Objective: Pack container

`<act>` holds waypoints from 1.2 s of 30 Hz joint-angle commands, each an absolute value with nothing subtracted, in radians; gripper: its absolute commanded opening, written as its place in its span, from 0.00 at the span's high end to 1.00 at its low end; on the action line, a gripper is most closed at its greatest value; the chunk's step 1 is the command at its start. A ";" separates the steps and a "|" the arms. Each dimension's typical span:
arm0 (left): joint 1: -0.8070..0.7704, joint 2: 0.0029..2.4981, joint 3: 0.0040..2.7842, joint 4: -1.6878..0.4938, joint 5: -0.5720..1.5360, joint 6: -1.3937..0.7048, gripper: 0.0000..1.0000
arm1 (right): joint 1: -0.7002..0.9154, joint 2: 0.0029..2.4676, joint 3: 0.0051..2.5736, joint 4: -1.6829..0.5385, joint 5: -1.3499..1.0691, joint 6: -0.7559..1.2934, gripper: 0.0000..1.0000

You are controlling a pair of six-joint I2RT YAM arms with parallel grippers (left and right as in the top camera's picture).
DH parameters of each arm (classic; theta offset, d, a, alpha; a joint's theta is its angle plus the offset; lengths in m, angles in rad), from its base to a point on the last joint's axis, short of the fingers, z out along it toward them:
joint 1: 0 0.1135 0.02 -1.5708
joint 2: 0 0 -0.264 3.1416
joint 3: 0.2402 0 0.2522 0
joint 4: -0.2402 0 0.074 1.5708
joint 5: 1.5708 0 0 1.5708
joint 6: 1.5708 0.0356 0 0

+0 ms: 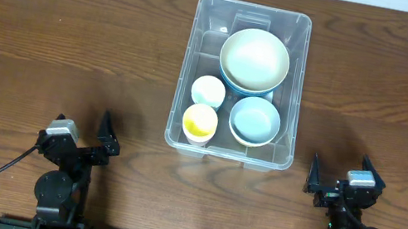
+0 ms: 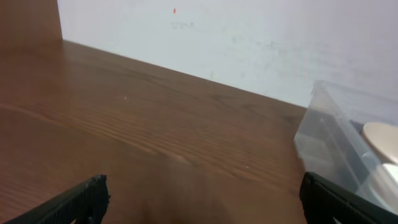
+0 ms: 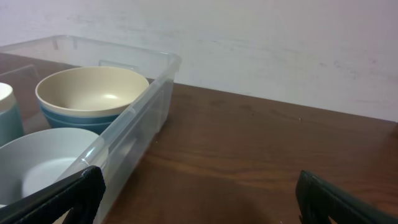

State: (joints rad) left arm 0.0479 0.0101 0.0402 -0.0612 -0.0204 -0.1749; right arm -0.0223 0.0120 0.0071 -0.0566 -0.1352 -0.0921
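Note:
The clear plastic container (image 1: 187, 133) stands at the table's middle. It holds a large cream bowl with a blue outside (image 1: 254, 59), a light blue bowl (image 1: 254, 120), a white cup (image 1: 208, 91) and a yellow cup (image 1: 199, 122). My left gripper (image 1: 82, 137) is open and empty at the near left, well clear of the container. My right gripper (image 1: 340, 179) is open and empty at the near right. In the right wrist view the container (image 3: 140, 115) lies left of my open fingers (image 3: 199, 196). In the left wrist view its corner (image 2: 323, 127) is right of my open fingers (image 2: 205, 199).
A white wall (image 2: 249, 37) runs behind the table's far edge. Bare brown wood (image 1: 59, 30) lies on both sides of the container.

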 commanded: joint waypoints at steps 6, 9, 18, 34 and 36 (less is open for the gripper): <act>0.023 0.002 0.004 -0.070 0.001 -0.004 0.02 | -0.033 0.006 0.006 -0.061 -0.139 -0.106 0.01; 0.022 0.002 0.004 -0.070 0.000 -0.004 0.02 | -0.033 0.006 0.006 -0.060 -0.139 -0.106 0.01; 0.022 0.004 0.004 -0.070 0.000 -0.004 0.02 | -0.033 0.006 0.006 -0.061 -0.139 -0.106 0.01; 0.022 0.004 0.004 -0.070 0.000 -0.004 0.02 | -0.033 0.006 0.006 -0.061 -0.139 -0.106 0.01; 0.022 0.004 0.004 -0.070 0.000 -0.004 0.02 | -0.033 0.006 0.006 -0.061 -0.139 -0.106 0.01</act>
State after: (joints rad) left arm 0.0250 0.0101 0.0387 -0.0582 -0.0063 -0.0216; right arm -0.0223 0.0120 0.0071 -0.0566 -0.1352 -0.0921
